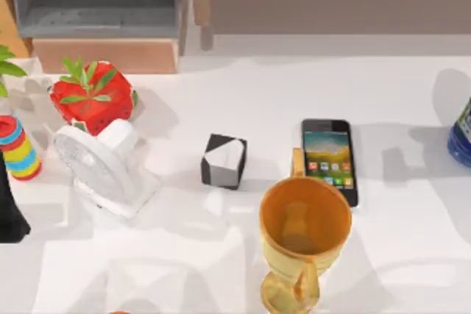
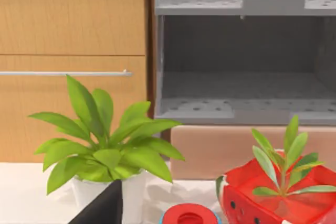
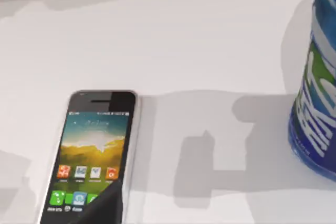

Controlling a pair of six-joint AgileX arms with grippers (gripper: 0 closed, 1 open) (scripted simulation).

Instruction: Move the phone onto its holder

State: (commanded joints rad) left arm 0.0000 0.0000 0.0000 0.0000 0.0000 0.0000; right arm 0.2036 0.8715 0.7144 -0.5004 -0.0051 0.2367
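Lying flat and screen-up on the white surface (image 1: 221, 79), right of its middle, the phone (image 1: 330, 159) rests with its lower end just beside the rim of a yellow goblet (image 1: 303, 237). A small orange piece (image 1: 297, 162) touches or nearly touches the phone's left long edge; it is the goblet's far handle. A black-and-white block (image 1: 224, 160) stands apart to the left, a blue bottle (image 1: 461, 134) at the right edge.

Handling, as a judgement: the phone is slim, rigid and light, with smooth glass that offers little friction. Because it lies flush on the surface, a grip across the two long edges near mid-length looks most secure; the screen face should not take the squeeze.

Tools: a dark tip of the right tool (image 3: 105, 205) overlaps the phone's lower screen in the right wrist view; how far it is parted, and whether it touches, I cannot tell. The left tool (image 1: 9, 211), at the left edge, is likewise undetermined.
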